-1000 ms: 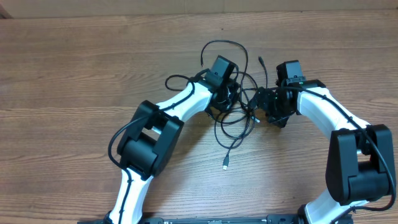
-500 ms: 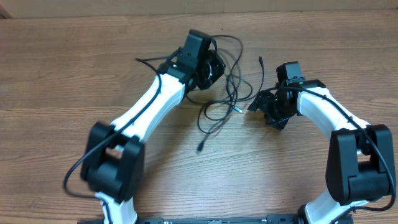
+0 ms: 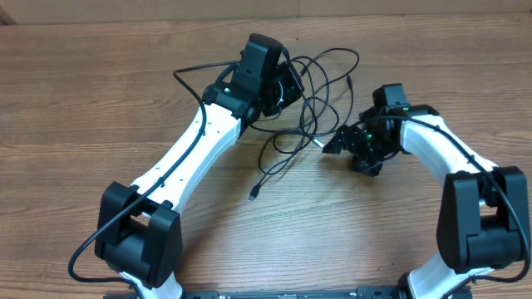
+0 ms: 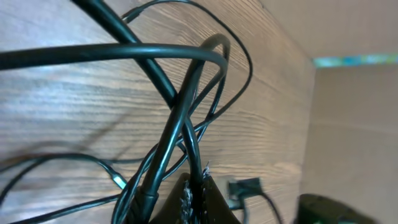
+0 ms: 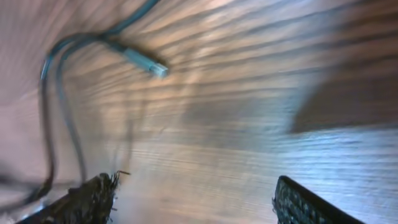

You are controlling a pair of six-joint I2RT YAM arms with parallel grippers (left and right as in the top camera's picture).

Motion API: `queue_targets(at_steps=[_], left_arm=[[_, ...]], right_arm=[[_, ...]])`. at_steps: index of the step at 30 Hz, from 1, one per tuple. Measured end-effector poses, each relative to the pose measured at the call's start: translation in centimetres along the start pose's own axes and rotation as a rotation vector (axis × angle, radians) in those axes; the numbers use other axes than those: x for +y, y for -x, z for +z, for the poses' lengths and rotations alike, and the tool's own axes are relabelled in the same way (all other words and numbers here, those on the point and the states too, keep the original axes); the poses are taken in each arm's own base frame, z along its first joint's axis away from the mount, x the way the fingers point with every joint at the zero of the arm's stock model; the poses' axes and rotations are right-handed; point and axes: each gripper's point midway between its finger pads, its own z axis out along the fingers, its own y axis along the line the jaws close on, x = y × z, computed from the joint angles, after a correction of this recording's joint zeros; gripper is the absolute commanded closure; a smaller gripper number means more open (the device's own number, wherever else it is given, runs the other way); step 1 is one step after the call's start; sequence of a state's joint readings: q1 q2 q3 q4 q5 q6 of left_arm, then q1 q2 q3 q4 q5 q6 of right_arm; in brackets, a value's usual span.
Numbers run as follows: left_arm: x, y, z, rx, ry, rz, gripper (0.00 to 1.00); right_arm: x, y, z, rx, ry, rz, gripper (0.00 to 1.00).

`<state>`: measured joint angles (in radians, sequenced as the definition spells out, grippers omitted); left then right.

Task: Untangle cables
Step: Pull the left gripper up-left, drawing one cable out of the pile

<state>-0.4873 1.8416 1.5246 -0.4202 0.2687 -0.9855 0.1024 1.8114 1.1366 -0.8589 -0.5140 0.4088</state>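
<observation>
Near edge: both arm bases sit at 6 o'clock of the overhead view, and the bare wooden counter [image 3: 349,232] lies open between them.
Left side: the left arm [image 3: 179,162] slants from 7 o'clock up toward the centre. The wide stretch of counter at 9 o'clock of it is bare.
Right side: the right arm [image 3: 465,178] bends in from 4 o'clock, with a narrow strip of counter beyond it at 3 o'clock.
Loose end: one cord trails toward 6 o'clock from the tangle and ends in a small plug [image 3: 252,196] lying on open wood, apart from both arms.
Right hand [image 3: 337,143]: fingers spread wide with only wood between them, holding nothing. It sits at 4 o'clock of the tangle, just beside a silver-tipped plug [image 5: 149,65].
Cables [image 3: 312,91]: black loops cross one another just past centre, toward 12 o'clock, between the two hands. Another plug end [image 3: 349,81] points to 12 o'clock.
Left hand [image 3: 284,87]: clamped on a single strand of the cables, which the wrist view shows running into its closed tips [image 4: 194,198], at 9 o'clock of the tangle.
Far edge: a tan wall [image 4: 354,124] bounds the counter at 12 o'clock, with a bare band of wood before it.
</observation>
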Motion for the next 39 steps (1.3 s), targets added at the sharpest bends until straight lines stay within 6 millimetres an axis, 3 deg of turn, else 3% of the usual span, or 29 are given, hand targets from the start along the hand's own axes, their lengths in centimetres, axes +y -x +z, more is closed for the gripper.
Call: queue_targets(at_steps=[6,13,20,30,39], left_arm=[[0.0,0.0,0.0,0.0,0.0,0.166,0.96],[-0.2,-0.3,0.0,0.019,-0.018,0.324,0.96],[-1.2,-1.6,-0.3,0.097,-0.109,0.453,0.96],[-2.7,-2.2,-1.1,0.16,-0.237,0.451,0.96],[-5.6,-2.3,-1.9,0.179,-0.373,0.393,0.96]], right_arm=[[3.2,-0.2,-2.4,0.044,0.175,-0.16,0.14],[6.6,0.2,-4.3,-0.007,0.342,-0.348,0.15],[8.8,2.4,-5.2,-0.085,0.427,-0.309,0.16],[8.0,4.6,-4.8,-0.127,0.355,0.028,0.1],[8.0,4.7,-3.3,-0.17,0.256,0.07,0.1]])
